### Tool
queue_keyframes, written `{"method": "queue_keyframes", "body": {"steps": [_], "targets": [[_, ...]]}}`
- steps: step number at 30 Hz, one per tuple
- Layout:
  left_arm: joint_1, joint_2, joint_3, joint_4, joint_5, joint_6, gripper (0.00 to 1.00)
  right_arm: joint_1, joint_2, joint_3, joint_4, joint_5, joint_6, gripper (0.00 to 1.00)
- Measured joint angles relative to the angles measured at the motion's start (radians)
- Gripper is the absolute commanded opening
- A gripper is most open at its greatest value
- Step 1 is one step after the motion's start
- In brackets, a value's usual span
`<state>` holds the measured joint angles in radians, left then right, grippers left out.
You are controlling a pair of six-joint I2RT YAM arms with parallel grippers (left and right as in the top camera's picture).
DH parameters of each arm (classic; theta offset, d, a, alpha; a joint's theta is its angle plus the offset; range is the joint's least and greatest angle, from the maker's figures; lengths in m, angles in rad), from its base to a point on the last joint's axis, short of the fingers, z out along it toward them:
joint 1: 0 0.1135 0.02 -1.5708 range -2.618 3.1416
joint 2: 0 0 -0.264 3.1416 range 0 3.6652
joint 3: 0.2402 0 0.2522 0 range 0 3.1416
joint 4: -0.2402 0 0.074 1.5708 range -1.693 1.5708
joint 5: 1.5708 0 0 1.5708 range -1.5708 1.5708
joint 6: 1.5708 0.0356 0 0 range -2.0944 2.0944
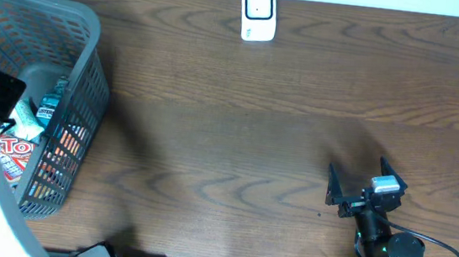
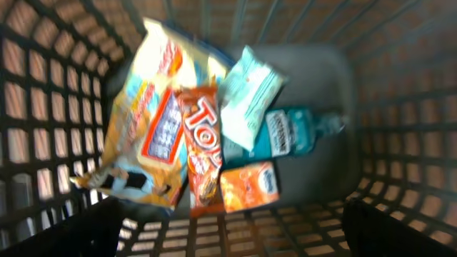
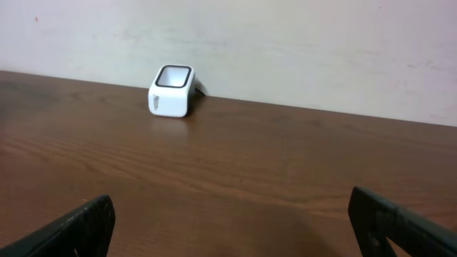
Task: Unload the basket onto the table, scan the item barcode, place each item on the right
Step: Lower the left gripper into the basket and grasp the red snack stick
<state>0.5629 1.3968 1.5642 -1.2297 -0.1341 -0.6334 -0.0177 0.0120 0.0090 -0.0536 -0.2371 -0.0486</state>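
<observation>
Left fingers (image 2: 71, 232) spread wide, empty, over grey plastic mesh basket (image 1: 94, 40). Right fingers (image 3: 78, 225) same, over brown wooden table (image 1: 253, 148). Heap of snack packs (image 2: 164, 128) inside basket, orange-brown candy bar wrapper (image 2: 201, 153) on top. Risk: overlapping glossy packs, so double pick or slip; basket wall snag.
</observation>
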Motion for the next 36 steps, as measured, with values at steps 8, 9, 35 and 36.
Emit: {"method": "queue_keyframes", "body": {"steps": [8, 9, 35, 36], "targets": [[0.018, 0.171, -0.038, -0.018, 0.080, -0.005, 0.89, 0.000, 0.000, 0.000, 0.000, 0.000, 0.000, 0.99], [0.018, 0.186, -0.055, -0.015, 0.083, -0.006, 0.89, 0.000, 0.000, 0.000, 0.000, 0.000, 0.000, 0.99], [0.018, 0.231, -0.472, 0.394, -0.037, 0.006, 0.85, 0.000, 0.000, 0.000, 0.000, 0.000, 0.000, 0.99], [0.018, 0.228, -0.479, 0.407, -0.037, 0.005, 0.85, 0.000, 0.000, 0.000, 0.000, 0.000, 0.000, 0.99]]}}
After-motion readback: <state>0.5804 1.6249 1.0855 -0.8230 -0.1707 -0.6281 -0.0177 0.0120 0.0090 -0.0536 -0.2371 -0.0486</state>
